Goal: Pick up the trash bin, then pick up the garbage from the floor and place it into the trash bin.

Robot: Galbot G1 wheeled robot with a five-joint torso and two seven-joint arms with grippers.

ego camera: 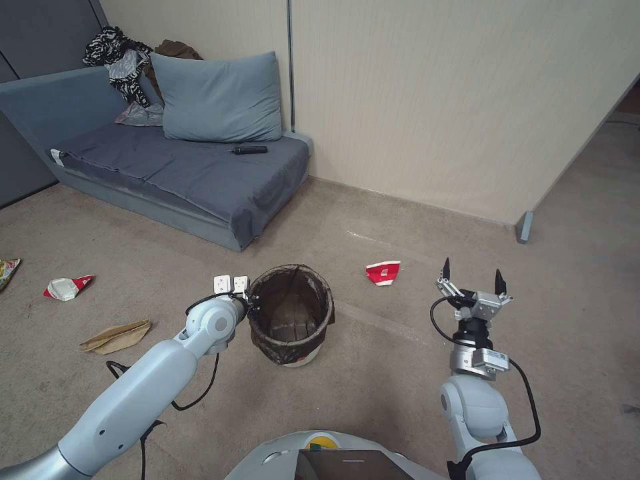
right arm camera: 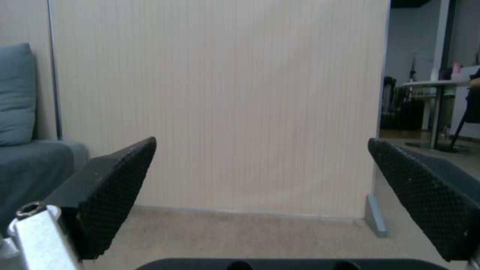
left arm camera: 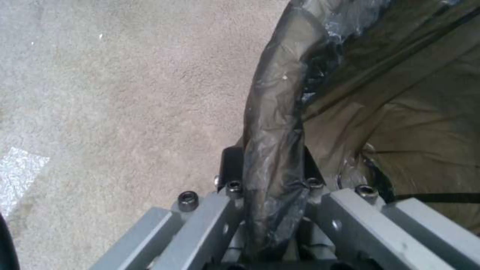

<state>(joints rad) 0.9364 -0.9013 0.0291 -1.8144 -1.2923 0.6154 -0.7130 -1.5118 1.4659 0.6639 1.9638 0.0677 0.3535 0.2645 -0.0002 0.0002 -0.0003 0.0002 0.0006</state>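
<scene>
The trash bin (ego camera: 291, 313) is a small white bucket lined with a dark bag, and it stands slightly tilted on the carpet. My left gripper (ego camera: 251, 308) is shut on its near-left rim. In the left wrist view the bag-wrapped rim (left arm camera: 272, 112) runs between the fingers (left arm camera: 231, 165) of that gripper (left arm camera: 272, 163). My right gripper (ego camera: 472, 275) is held above the floor to the right of the bin, open and holding nothing, its pads (right arm camera: 115, 187) spread wide toward the wall. Garbage lies on the floor: a red-and-white cup (ego camera: 383, 272), a crushed cup (ego camera: 67, 287), a tan paper bag (ego camera: 115, 337) and a colourful wrapper (ego camera: 7, 270).
A grey sofa (ego camera: 187, 167) with a pillow (ego camera: 217, 97) and a black object (ego camera: 248, 150) stands at the back left. A beige wall runs behind, ending in a partition foot (ego camera: 525, 227). My base (ego camera: 320, 460) is at the bottom.
</scene>
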